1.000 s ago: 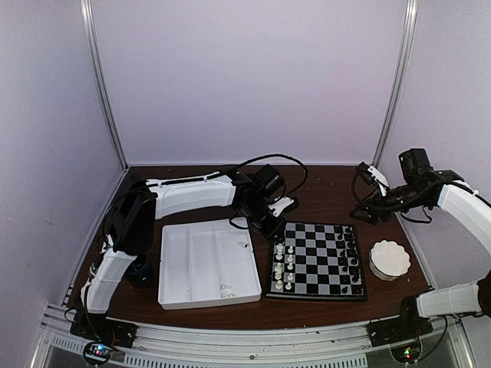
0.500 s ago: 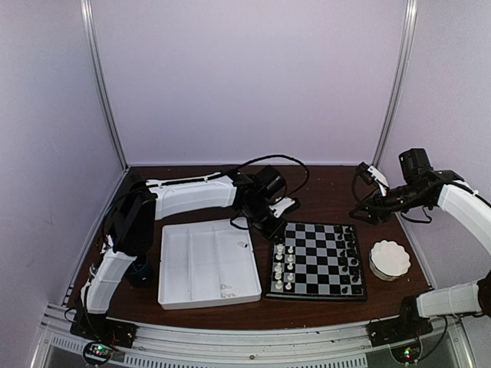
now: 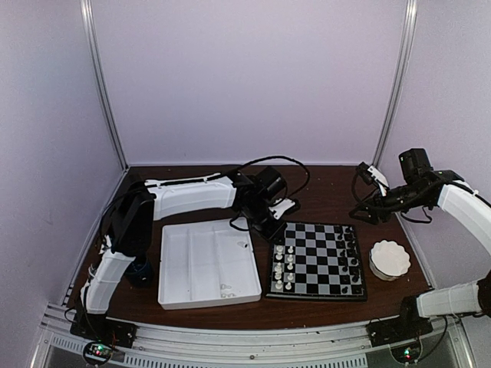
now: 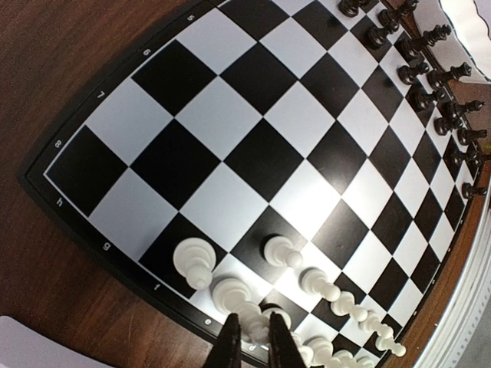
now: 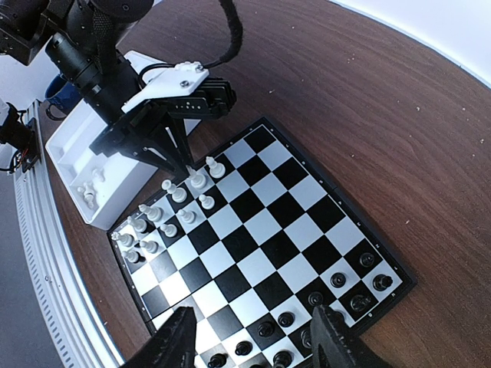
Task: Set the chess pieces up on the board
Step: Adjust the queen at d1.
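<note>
Left gripper (image 4: 253, 346) | fingers (image 4: 229, 346) narrow, white chessman (image 4: 239, 297) at tips, grip cannot be told | risk: sideways retreat topples neighbouring chessman (image 4: 193, 259) just beside fingers, near board (image 4: 253, 153) rim.

board (image 3: 318, 261): under the tips of the left pincer (image 4: 253, 343); below and ahead of the right pincer (image 5: 257, 341).
near chess pieces (image 4: 282, 251): on the board's edge rows at the left pincer's tips, one just ahead of them.
far chess pieces (image 4: 430, 77): on the opposite edge rows, closest to the right pincer.
tray (image 3: 196, 264): beside the board, behind the left pincer.
bowl (image 3: 390, 259): beyond the board's far edge, on the right pincer's side.
</note>
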You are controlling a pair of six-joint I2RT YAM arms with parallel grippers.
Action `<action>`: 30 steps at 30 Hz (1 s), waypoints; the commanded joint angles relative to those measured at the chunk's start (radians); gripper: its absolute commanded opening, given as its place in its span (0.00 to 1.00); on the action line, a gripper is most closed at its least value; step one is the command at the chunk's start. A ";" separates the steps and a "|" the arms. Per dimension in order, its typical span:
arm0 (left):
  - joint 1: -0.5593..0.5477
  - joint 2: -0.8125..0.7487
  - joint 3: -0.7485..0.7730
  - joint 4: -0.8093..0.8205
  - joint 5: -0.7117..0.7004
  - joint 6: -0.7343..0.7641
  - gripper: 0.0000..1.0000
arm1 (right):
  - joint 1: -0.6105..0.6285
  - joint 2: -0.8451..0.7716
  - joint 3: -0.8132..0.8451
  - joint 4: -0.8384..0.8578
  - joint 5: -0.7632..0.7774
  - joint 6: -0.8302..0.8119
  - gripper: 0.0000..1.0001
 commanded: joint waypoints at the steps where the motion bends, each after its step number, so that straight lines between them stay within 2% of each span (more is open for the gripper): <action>1: -0.005 -0.038 -0.016 -0.030 -0.022 -0.002 0.06 | -0.006 -0.006 0.011 0.003 -0.021 0.003 0.54; 3: -0.005 -0.033 -0.016 -0.029 -0.023 -0.003 0.08 | -0.006 -0.008 0.011 0.002 -0.021 0.003 0.54; 8: -0.005 -0.034 -0.014 -0.030 -0.035 -0.009 0.22 | -0.006 -0.009 0.011 0.001 -0.020 0.003 0.54; 15: -0.006 -0.050 0.015 -0.040 -0.047 -0.003 0.28 | -0.006 -0.009 0.013 0.000 -0.020 0.004 0.54; 20: -0.006 -0.121 0.056 -0.132 -0.089 0.058 0.34 | -0.006 -0.013 0.011 -0.005 -0.018 0.001 0.54; 25: 0.033 -0.264 -0.056 -0.180 -0.207 0.143 0.36 | -0.006 -0.010 0.013 -0.004 -0.022 -0.004 0.54; 27: 0.083 -0.308 -0.127 -0.162 -0.233 0.113 0.37 | -0.006 -0.005 0.017 -0.005 -0.025 -0.007 0.54; 30: 0.129 -0.349 -0.238 -0.102 -0.244 -0.017 0.37 | -0.006 0.004 0.022 -0.010 -0.027 -0.014 0.54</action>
